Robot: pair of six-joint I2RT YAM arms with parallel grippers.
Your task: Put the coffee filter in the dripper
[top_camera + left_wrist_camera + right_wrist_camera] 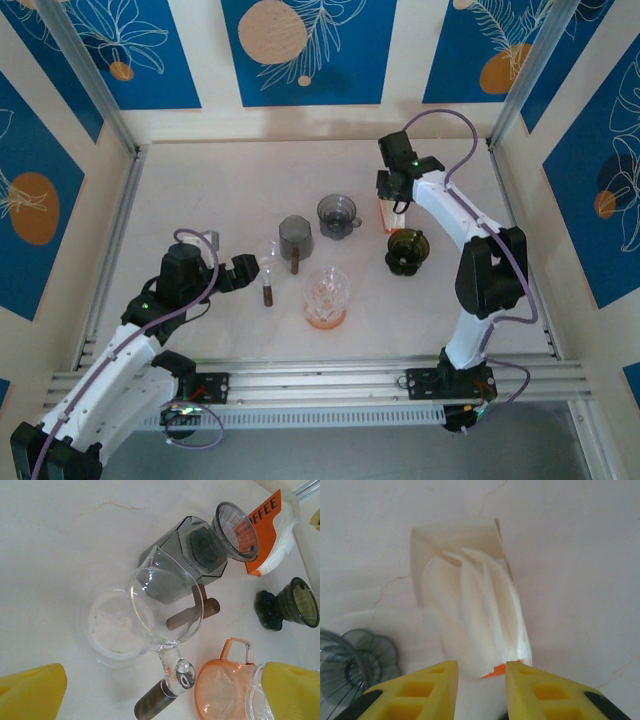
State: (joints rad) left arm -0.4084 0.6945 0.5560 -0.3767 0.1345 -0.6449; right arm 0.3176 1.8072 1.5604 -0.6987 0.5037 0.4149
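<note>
The coffee filters [480, 610] are a fanned white stack sticking out of an orange-and-white bag [267, 532] lying at the back right of the table. My right gripper [393, 189] hangs over the bag. Its yellow fingers [427, 690] are part open above the stack, and the narrow gap of the right gripper [481, 680] is empty. A smoky grey dripper [338, 215] stands just left of the bag, and a dark green dripper [406, 250] just in front of it. My left gripper [245, 272] is wide open and holds nothing.
A clear glass jug with a wooden handle [165, 615] lies just beyond the left gripper's fingers [30, 692]. A grey angular pot [295, 235] and an orange glass cup [326, 296] stand mid-table. Patterned walls and metal rails close in the sides.
</note>
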